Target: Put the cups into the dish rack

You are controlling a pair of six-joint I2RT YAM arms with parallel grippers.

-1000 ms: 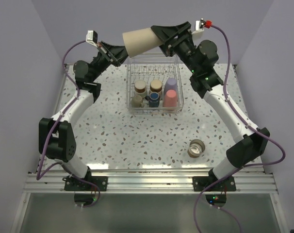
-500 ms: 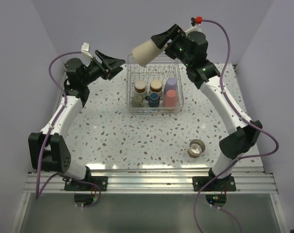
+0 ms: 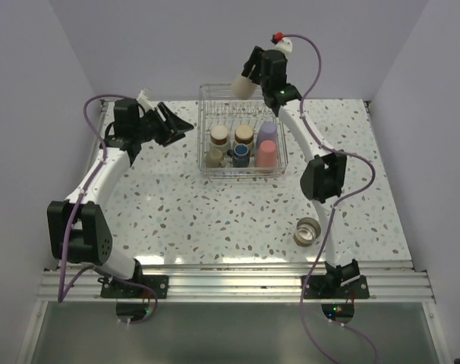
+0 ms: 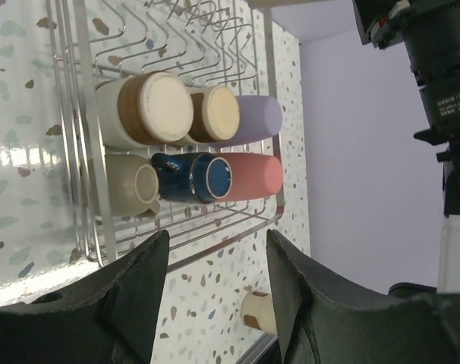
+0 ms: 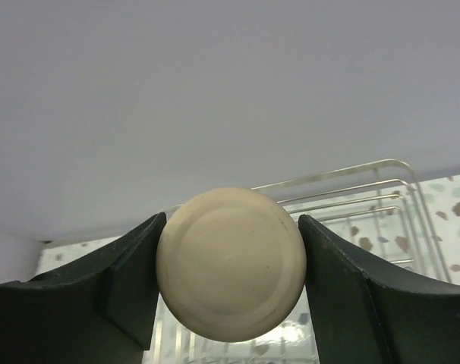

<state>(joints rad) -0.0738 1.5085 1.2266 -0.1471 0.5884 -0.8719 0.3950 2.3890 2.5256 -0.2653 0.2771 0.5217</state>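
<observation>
While pinching the tan cup in the right gripper, hovering upper centre over bare tines of the dish rack for loading; holding the left gripper wide, empty, clear

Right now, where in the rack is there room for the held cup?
In the rack, the far half, between back wall and cup rows, is bare tines; the near half is crowded with six cups.

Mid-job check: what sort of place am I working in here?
Probably a lab test cell, not a kitchen: plain lavender walls box in a speckled white tabletop, with an aluminium mounting rail along its near edge; a silver wire dish rack sits on it.
</observation>
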